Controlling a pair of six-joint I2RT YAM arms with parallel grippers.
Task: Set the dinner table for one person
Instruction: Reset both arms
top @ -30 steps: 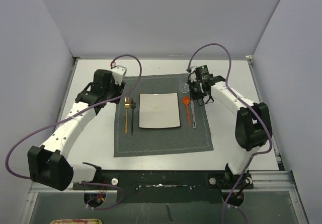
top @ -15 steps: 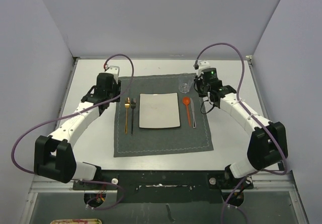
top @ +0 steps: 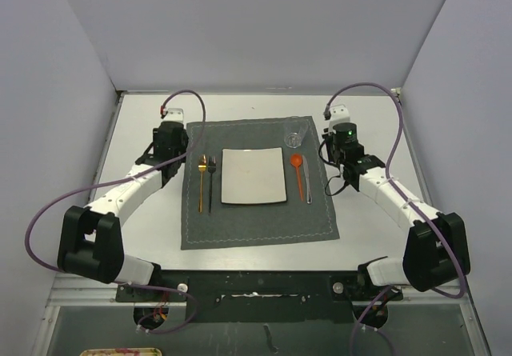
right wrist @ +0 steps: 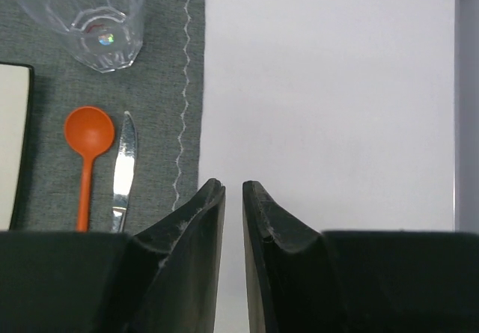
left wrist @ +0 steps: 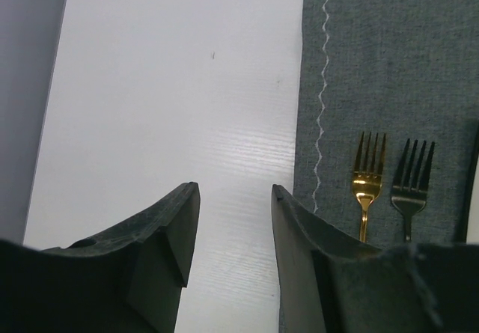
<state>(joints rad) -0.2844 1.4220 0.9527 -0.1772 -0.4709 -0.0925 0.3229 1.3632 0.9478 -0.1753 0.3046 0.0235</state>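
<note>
Spread looks done, so back off without nudging the glass (right wrist: 93, 19). Left claw (left wrist: 235, 228) half-open and empty, right claw (right wrist: 233, 221) barely parted, empty.

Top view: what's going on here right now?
The setting looks laid: a plate sits centred on the placemat, two forks left of it, an orange spoon and knife right, a glass at the far right corner. Neither arm holds anything; the left gripper and right gripper hover over bare dinner table beside the mat, jaws empty.
</note>
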